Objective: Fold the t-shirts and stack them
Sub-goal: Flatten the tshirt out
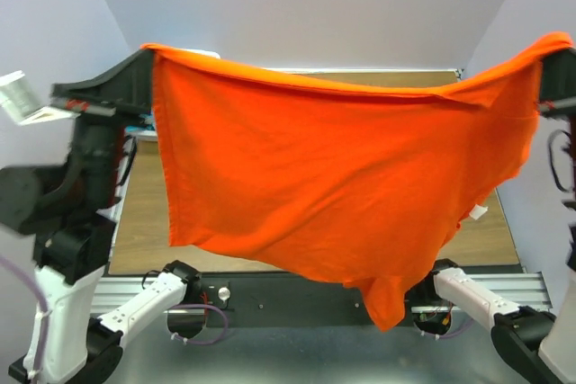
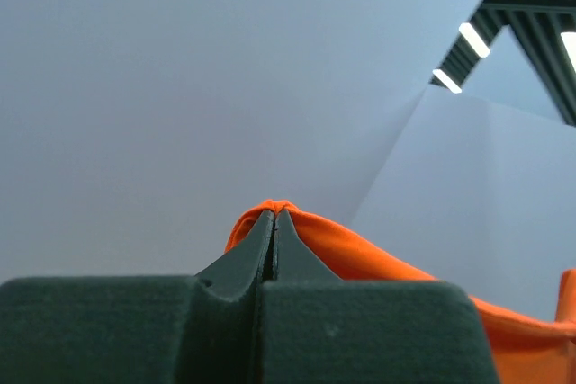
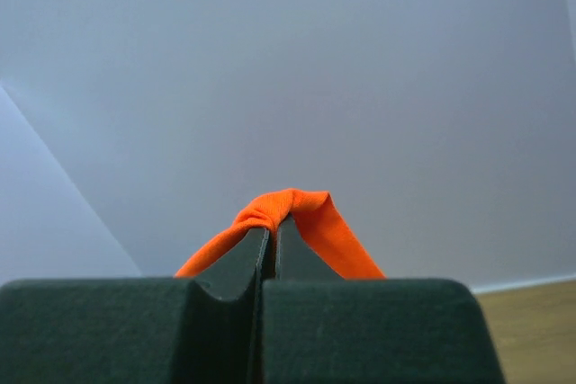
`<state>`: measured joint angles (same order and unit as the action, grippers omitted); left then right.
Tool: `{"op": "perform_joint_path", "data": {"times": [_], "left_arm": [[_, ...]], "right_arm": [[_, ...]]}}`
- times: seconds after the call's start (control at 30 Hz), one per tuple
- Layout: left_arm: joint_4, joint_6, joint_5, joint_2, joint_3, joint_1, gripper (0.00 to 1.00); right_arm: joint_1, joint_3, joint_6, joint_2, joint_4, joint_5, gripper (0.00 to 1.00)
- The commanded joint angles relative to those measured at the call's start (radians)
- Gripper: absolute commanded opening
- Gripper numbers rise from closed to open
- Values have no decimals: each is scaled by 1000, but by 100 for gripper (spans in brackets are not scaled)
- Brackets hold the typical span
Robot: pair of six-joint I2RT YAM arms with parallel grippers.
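The bright orange t-shirt (image 1: 333,177) hangs spread wide in the air above the table, held up by both arms. My left gripper (image 1: 151,51) is shut on its upper left corner; the pinched cloth shows in the left wrist view (image 2: 360,254) over the gripper (image 2: 273,215). My right gripper (image 1: 556,47) is shut on the upper right corner; the cloth bunches over the gripper (image 3: 273,227) in the right wrist view (image 3: 292,204). A white tag (image 1: 477,213) hangs on the shirt's right side. The teal and pink shirts are out of view.
The wooden table (image 1: 144,222) lies below, mostly hidden behind the hanging shirt. A black rail (image 1: 270,290) runs along the near edge with both arm bases. Plain walls surround the table.
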<state>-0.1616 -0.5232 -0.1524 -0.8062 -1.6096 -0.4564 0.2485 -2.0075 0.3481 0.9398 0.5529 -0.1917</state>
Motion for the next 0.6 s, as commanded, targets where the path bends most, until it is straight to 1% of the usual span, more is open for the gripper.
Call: {"op": "perform_joint_path", "data": {"times": [0.0,0.03,0.07,0.1,0.13,0.17,0.2,0.23,0.27,0.3,0.33,0.37,0.4,0.43,0.47,0.5,0.53,0.57], "left_arm": [[8,-12,-166,-120,127,1,0],[16,-15,-241,-145,189,1,0],[11,-18,-283,-175,213,1,0],[5,-41,-362,-248,256,4,0],[5,-41,-378,-290,273,4,0],[11,-46,-394,-391,293,16,0],[16,-44,-383,-446,293,25,0],[23,-43,-366,-506,289,50,0],[19,-47,-358,-634,275,61,2],[5,-54,-354,-701,257,73,2],[-19,-72,-346,-773,190,84,3],[-97,-92,-363,-909,148,102,9],[-142,-107,-368,-974,98,108,32],[-174,-121,-369,-1032,3,114,48],[-223,-126,-371,-1123,-36,117,68],[-234,-121,-360,-1152,-70,117,85],[-242,-112,-352,-1171,-111,116,97],[-236,-110,-348,-1177,-116,116,97]], "right_arm": [[0,107,-29,134,32,-40,4],[0,171,-31,152,30,-79,4],[0,217,-31,172,28,-107,5],[0,307,-24,204,7,-136,5],[0,364,-24,226,-14,-164,6],[-2,447,-15,272,-56,-216,6],[0,447,-15,307,-74,-244,6],[-2,507,-3,341,-88,-261,6],[-2,527,0,378,-112,-270,7],[-3,544,-1,428,-119,-270,9],[-3,550,3,520,-126,-273,10],[-5,547,2,580,-130,-278,10],[-11,533,-4,635,-137,-273,14],[-14,515,-3,748,-137,-276,20],[-17,463,-6,795,-136,-269,32],[-21,443,-9,833,-136,-267,69],[-22,425,-12,884,-136,-264,83],[-22,414,-14,896,-134,-223,96]]}}
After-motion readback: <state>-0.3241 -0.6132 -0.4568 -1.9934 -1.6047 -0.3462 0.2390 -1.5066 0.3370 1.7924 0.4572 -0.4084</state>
